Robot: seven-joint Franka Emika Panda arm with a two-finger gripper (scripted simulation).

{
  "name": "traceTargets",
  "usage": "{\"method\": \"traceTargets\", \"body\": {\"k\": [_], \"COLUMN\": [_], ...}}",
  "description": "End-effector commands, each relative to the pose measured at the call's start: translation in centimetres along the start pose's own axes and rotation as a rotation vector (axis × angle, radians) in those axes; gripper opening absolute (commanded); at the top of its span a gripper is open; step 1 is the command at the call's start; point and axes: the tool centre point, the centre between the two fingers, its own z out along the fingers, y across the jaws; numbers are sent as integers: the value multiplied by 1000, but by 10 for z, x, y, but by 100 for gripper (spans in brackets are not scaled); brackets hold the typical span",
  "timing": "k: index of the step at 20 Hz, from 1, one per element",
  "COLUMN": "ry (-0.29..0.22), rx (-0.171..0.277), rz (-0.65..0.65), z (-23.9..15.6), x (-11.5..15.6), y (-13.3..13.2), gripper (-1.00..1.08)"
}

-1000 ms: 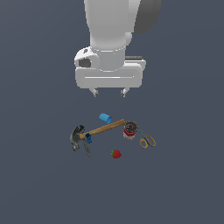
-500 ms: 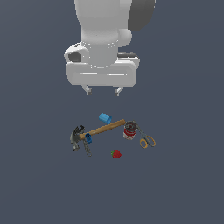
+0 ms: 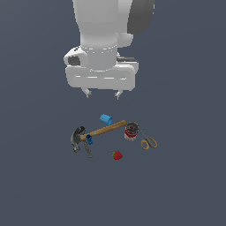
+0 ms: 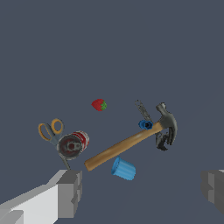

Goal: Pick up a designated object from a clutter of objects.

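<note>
The claw hammer [image 3: 102,131] lies flat on the dark floor, with a brown wooden handle and its dark head toward the exterior view's left. It shows in the wrist view [image 4: 124,147] too. Around it lie a blue cup [image 3: 106,119], a red-labelled can [image 3: 131,132], yellow-handled scissors [image 3: 148,141], a strawberry [image 3: 117,155], a dark wrench [image 3: 88,151] and a small blue piece [image 3: 89,139]. My gripper [image 3: 103,94] hangs high above the clutter, open and empty. Its fingers [image 4: 70,193] stand wide apart in the wrist view.
The dark grey floor [image 3: 185,185] spreads flat on all sides of the clutter. In the wrist view the can [image 4: 73,144] stands upright beside the scissors [image 4: 51,131].
The arm has shifted a little toward the exterior view's left and its hand has turned slightly. The objects on the floor have not moved.
</note>
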Motion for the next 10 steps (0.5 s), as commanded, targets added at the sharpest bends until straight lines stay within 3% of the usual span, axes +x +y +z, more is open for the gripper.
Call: {"method": "traceTargets", "body": {"k": [1,10], "ry": [-3,-20], "rx": [2,10], "rz": [27,214], "z": [9,67], "x": [0,-2], "y": [1,10], "gripper": [100,100]}}
